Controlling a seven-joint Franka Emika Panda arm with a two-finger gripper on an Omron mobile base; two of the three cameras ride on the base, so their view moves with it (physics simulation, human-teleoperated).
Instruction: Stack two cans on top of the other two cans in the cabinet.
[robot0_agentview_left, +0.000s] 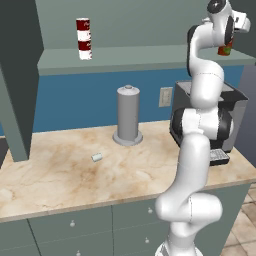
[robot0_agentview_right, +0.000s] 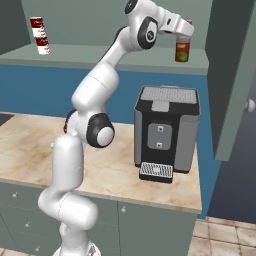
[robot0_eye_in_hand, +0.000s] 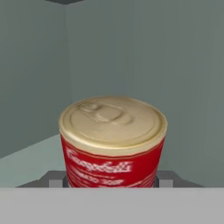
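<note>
The pictures were rendered with flat, even, fairly bright light and no evident single source. Shadows were soft: a faint dark smudge lay on the marble counter (robot0_agentview_left: 65, 170) at the centre of the left base view, and the upper left corners of both base views were dim. A mild sheen showed on the can's pale lid (robot0_eye_in_hand: 113, 120) in the hand view. Edges looked slightly soft and pixelated, without lens distortion.

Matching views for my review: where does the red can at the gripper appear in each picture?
Left base view: red can, upper right, near the edge.
Right base view: upper right of centre.
Hand view: centre, lower half, lid facing the camera.
Shared landmark: the grey-green cabinet shelf.
</note>
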